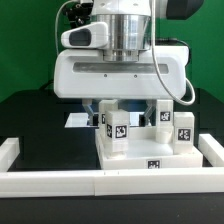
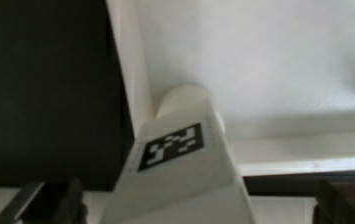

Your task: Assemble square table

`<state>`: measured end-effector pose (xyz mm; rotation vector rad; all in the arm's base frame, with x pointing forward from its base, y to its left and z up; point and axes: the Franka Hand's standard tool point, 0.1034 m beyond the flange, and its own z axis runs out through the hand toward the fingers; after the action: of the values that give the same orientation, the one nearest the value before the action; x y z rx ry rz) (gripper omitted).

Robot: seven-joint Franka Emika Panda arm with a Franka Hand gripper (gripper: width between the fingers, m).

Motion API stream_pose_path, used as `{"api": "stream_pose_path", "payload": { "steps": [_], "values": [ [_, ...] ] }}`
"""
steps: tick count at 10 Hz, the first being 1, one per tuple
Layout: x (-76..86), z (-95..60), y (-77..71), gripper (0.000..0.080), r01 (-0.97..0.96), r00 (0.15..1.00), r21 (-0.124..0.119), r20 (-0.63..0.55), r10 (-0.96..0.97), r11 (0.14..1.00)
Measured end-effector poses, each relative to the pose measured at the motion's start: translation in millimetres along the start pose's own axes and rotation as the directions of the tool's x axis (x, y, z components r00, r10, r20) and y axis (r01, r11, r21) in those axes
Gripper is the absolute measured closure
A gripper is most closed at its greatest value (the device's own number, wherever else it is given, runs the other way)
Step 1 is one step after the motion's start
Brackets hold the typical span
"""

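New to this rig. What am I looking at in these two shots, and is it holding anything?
It is a single robot arm putting together a small white square table. The exterior view looks at the arm from outside: its end effector hangs over the square panel, where tagged white legs stand. A low white wall edges the black surface. The wrist view looks down from the arm itself: one tagged leg sits between the two dark fingers. The jaws stand wide open, so nothing is held.
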<state>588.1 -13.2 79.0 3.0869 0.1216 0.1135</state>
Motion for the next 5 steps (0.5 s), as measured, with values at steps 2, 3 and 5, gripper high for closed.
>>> {"api": "stream_pose_path", "payload": {
  "steps": [2, 3, 5],
  "values": [
    [-0.4, 0.0, 4.6, 0.0192, 0.084, 0.996, -0.001, 0.0, -0.084, 0.996],
    [-0.5, 0.4, 4.3, 0.0192, 0.083, 0.997, -0.001, 0.001, -0.083, 0.997],
    [-0.7, 0.6, 4.4, 0.0367, 0.08, 0.997, 0.0, 0.001, -0.08, 0.997]
  ]
}}
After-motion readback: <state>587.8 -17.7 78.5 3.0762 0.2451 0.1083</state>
